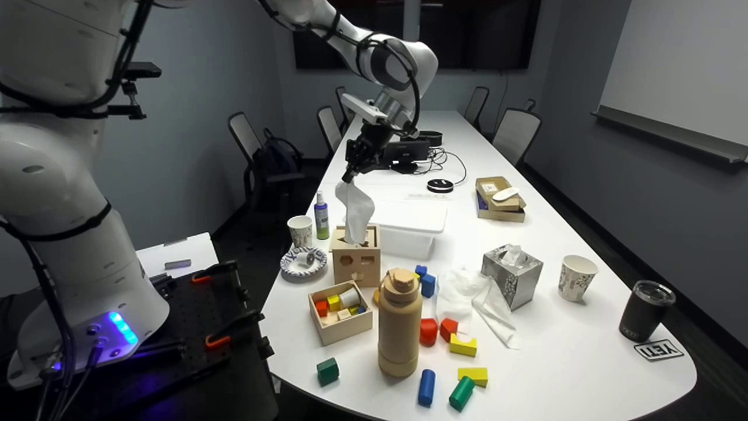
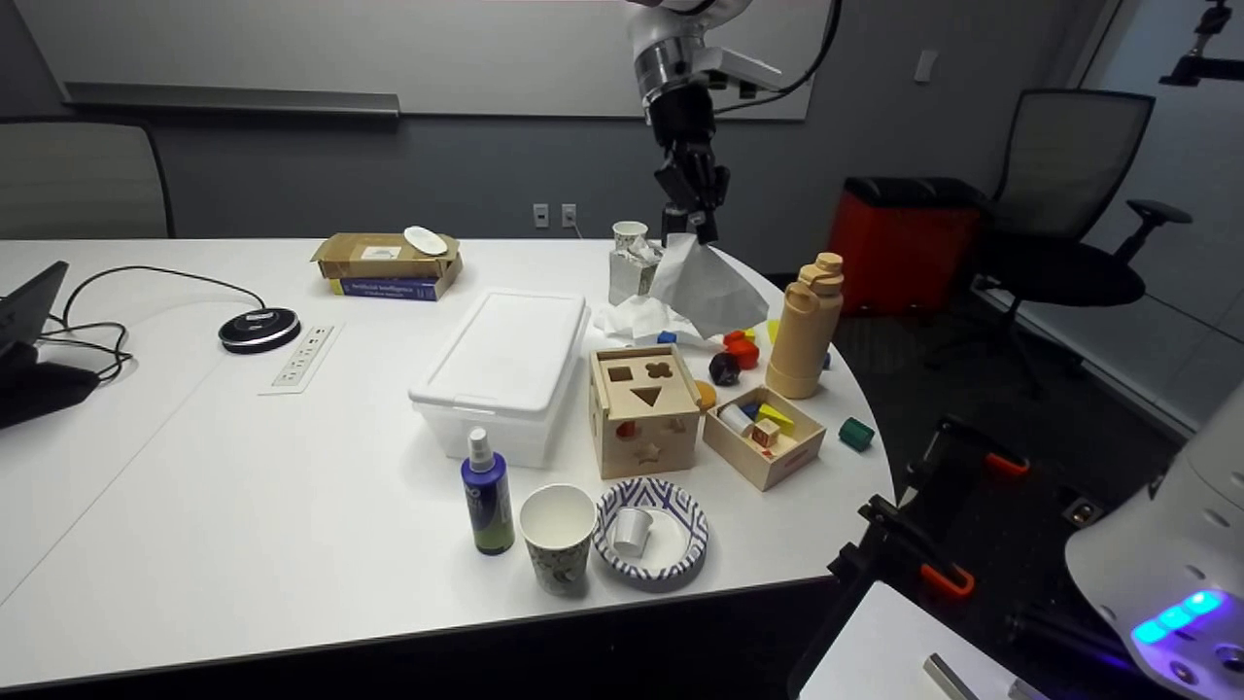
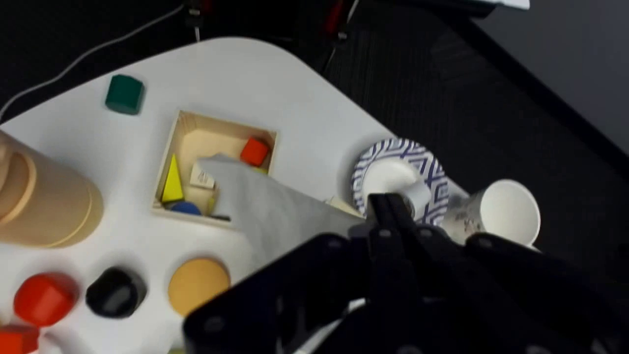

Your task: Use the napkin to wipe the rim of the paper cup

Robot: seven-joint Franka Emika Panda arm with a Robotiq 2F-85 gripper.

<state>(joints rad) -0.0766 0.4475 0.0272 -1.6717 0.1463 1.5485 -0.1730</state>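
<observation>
My gripper (image 1: 349, 174) is shut on a white napkin (image 1: 357, 210) that hangs down from its fingertips, high above the table. The gripper (image 2: 707, 229) and napkin (image 2: 702, 290) also show in an exterior view. In the wrist view the gripper (image 3: 385, 197) has its fingers together, with the napkin (image 3: 275, 209) trailing to the left. A white patterned paper cup (image 1: 301, 233) stands upright beside the patterned bowl; it also shows in an exterior view (image 2: 558, 554) and the wrist view (image 3: 508, 211). The napkin is apart from it. A similar cup (image 1: 577, 278) stands near the tissue box. No blue mark is discernible on either.
A blue-patterned bowl (image 2: 653, 574) holds a small silver cup. Around it are a spray bottle (image 2: 488, 496), wooden shape box (image 2: 643, 437), block tray (image 2: 763, 462), plastic bin (image 2: 501, 369) and tan bottle (image 1: 400, 327). Crumpled tissues (image 1: 459, 298), a tissue box (image 1: 517, 280) and a dark tumbler (image 1: 643, 313) stand farther along.
</observation>
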